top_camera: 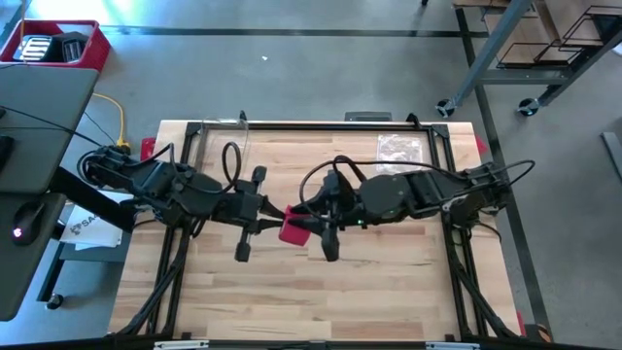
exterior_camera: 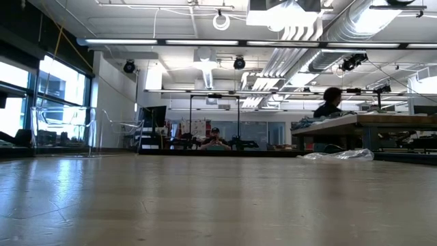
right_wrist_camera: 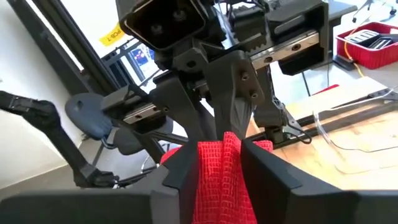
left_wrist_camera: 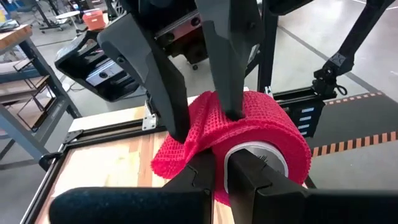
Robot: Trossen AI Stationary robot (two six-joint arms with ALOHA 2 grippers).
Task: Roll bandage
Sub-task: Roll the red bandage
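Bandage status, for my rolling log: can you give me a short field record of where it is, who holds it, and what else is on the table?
bandage: red roll held above mid-table, between both hands
left hand: shut on the bandage's edge at the white core
right hand: fingers on either side of the red fabric
loose end: short flap hangs off the roll
table: wooden top, nothing resting near the roll
other: clear plastic bag at the far edge, right side
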